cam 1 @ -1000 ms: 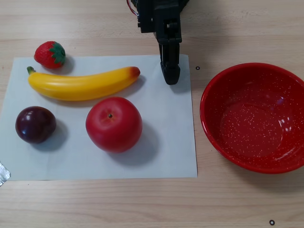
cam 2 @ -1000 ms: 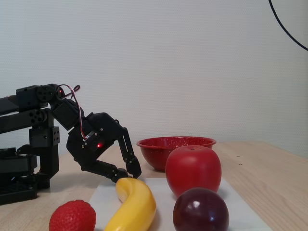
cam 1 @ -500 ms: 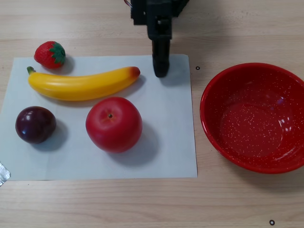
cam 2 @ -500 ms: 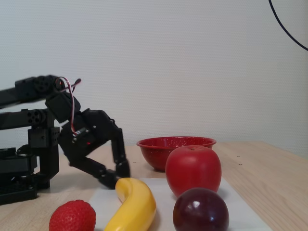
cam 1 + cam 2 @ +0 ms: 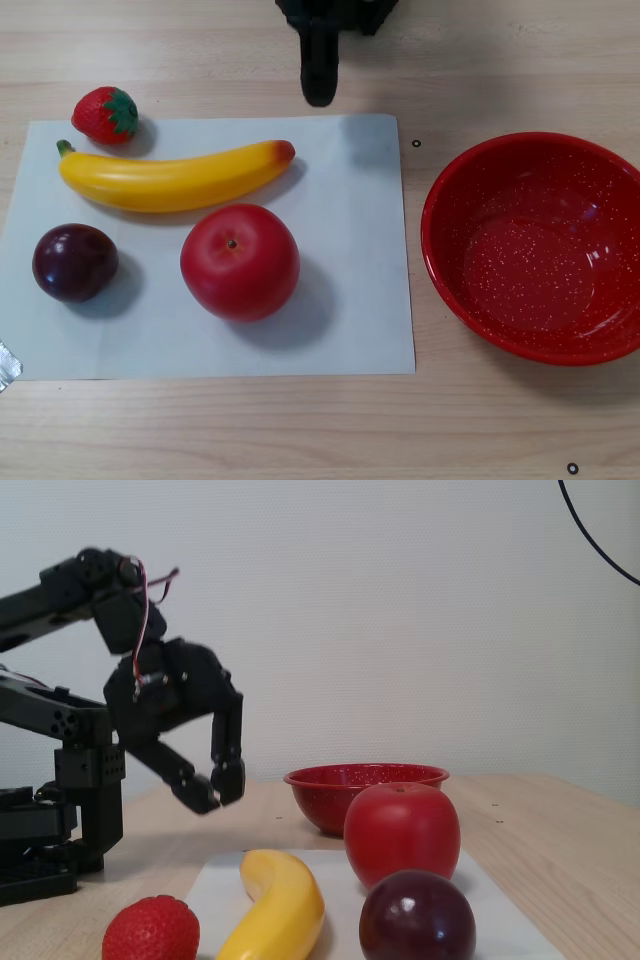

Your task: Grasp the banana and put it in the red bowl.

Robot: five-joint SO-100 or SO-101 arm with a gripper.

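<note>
The yellow banana (image 5: 175, 178) lies on a white sheet, green stem to the left and orange tip to the right in the other view; the fixed view shows it end-on at the bottom (image 5: 278, 905). The red bowl (image 5: 535, 330) stands empty on the table right of the sheet, and in the fixed view it is behind the apple (image 5: 325, 792). My gripper (image 5: 216, 792) hangs in the air above the table, behind the sheet's far edge, fingertips together and holding nothing. In the other view only its black end (image 5: 319, 92) shows at the top, above the banana's tip.
On the sheet (image 5: 360, 250) with the banana lie a strawberry (image 5: 106, 114), a dark plum (image 5: 74, 262) and a red apple (image 5: 240, 261). The arm's base (image 5: 45, 830) stands at the left in the fixed view.
</note>
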